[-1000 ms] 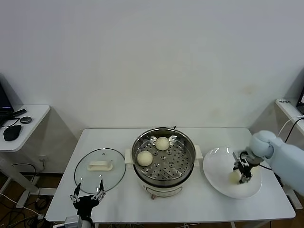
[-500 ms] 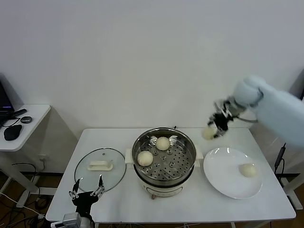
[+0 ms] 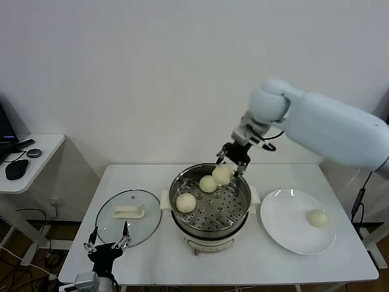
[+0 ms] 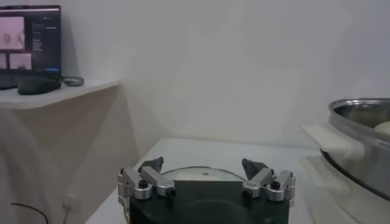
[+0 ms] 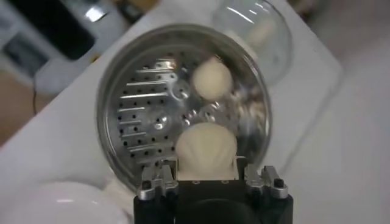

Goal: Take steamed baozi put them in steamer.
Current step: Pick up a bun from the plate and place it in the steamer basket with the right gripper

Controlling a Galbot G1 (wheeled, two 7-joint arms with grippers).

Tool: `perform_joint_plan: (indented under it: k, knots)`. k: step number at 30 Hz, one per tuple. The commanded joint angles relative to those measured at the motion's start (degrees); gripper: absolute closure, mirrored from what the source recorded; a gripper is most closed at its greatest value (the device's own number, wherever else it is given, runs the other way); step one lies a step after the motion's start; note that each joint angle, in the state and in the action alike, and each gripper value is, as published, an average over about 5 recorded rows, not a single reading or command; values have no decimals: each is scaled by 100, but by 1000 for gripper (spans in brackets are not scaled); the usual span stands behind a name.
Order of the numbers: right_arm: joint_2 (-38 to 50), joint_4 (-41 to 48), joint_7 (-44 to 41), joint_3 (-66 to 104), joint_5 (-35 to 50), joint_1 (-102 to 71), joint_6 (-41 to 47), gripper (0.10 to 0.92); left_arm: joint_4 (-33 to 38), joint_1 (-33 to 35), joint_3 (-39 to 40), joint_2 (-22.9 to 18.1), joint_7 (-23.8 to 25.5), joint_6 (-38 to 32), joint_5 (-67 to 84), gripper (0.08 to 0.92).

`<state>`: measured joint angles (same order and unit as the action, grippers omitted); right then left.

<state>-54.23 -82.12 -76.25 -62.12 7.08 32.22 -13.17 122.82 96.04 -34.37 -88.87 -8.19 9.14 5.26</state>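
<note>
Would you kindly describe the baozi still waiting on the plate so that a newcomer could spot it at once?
Start at the steel steamer in the middle of the white table. To its right lies a flat white plate, and the baozi sits on its right side. It is the only bun outside the steamer's rim and not held by the right end effector.

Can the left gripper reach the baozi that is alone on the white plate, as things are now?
Probably not easily. The left gripper sits open by the glass lid, while the baozi on the plate lies beyond the steamer.
</note>
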Motion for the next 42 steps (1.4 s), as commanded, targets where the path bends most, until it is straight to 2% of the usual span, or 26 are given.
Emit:
perform_joint_plan:
  k: [1, 5, 20, 32, 35, 40, 42]
  knots:
    - [-468, -460, 778, -762, -1285, -183, -2352, 457, 120, 22, 13, -46, -23, 0, 11, 177]
    - [-663, -495, 1022, -617, -1725, -414, -2471, 457, 104, 7, 31, -76, -26, 0, 7, 177]
    - [-776, -804, 1004, -947, -1788, -650, -2859, 448, 109, -82, 40, -157, 11, 46, 20, 177]
    - [-716, -768, 1100, -972, -1805, -606, -2693, 446, 52, -142, 32, -167, 22, 56, 44, 177]
    - [-658, -826, 1205, -996, -1681, -523, -2472, 400, 41, -150, 30, -171, 24, 58, 44, 177]
    - [-457, -817, 1045, -697, -1320, -355, -2044, 260, 21, -147, 34, -177, 27, 61, 45, 177]
    - [-272, -811, 916, -463, -1044, -178, -1864, 227, 7, -147, 22, -181, 34, 70, 44, 177]
